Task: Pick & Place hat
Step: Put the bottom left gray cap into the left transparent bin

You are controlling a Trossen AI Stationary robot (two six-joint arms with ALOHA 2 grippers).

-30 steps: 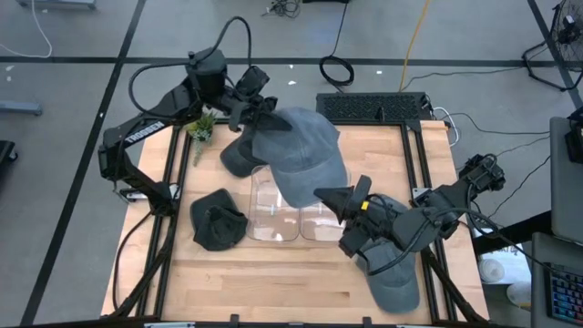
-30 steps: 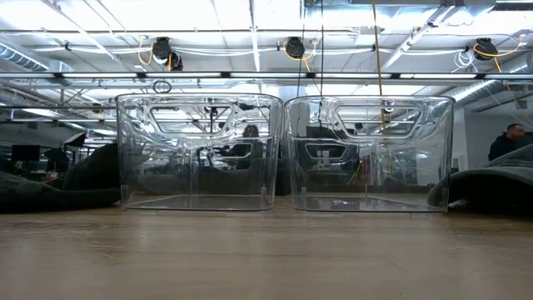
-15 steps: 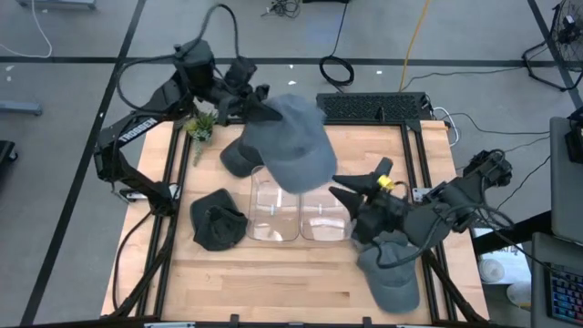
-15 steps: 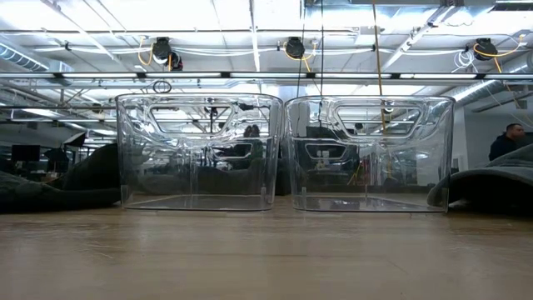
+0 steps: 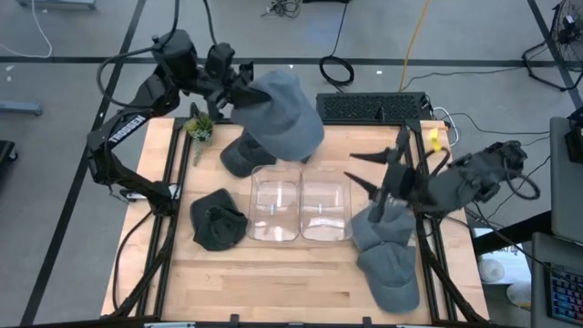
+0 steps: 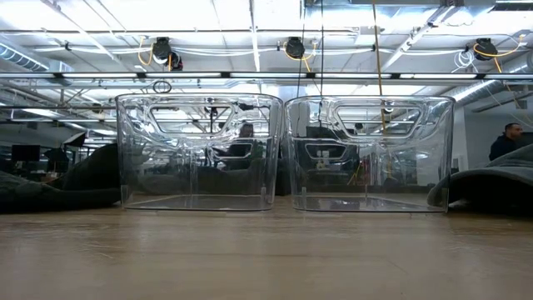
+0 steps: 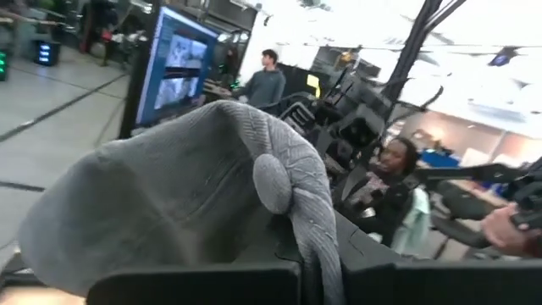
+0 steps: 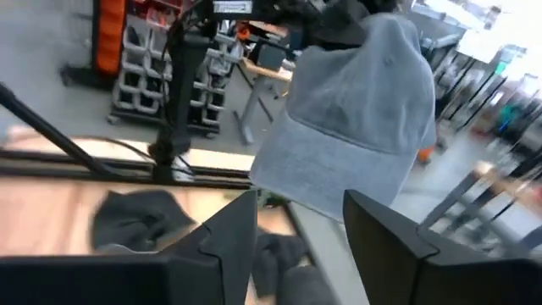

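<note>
My left gripper (image 5: pixel 239 91) pinches the grey hat (image 5: pixel 284 114) aloft behind the left clear bin (image 5: pixel 274 203), my right gripper (image 5: pixel 381 187) spread, empty (beside the bins); released here, I judge the hat drops behind the bin.

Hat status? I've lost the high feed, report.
Left gripper shut on hat, high over table's far edge. Right gripper open beside bins. Nothing blocking.
</note>
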